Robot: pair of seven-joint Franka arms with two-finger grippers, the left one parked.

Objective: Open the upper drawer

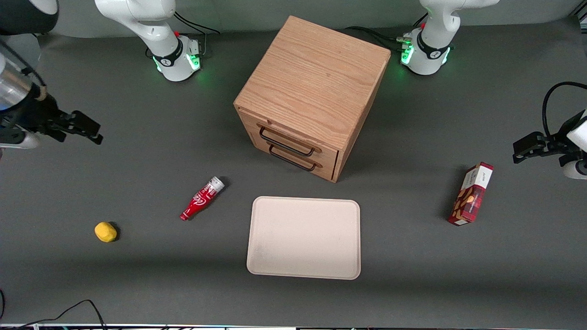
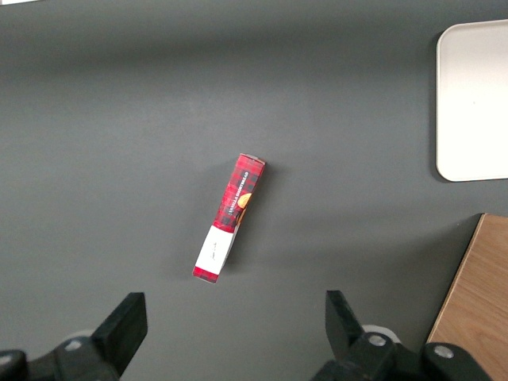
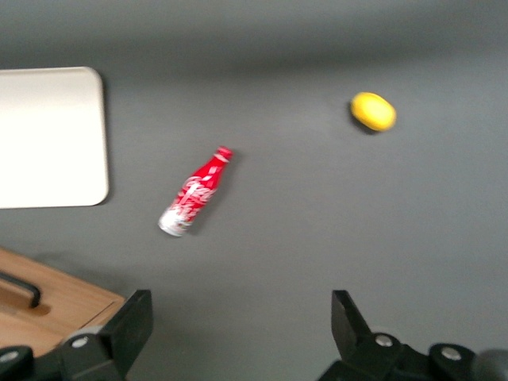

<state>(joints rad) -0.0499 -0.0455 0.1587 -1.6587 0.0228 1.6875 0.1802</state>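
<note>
Grey table (image 1: 137,284), upper drawer (image 1: 293,140) shut, gripper (image 1: 85,128) open-jawed.

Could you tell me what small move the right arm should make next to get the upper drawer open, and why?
Probably swing the gripper toward the cabinet and line it up with the upper drawer handle. The gripper is open and hangs above bare table toward the working arm's end, well clear of the cabinet, and both drawers look closed.
</note>
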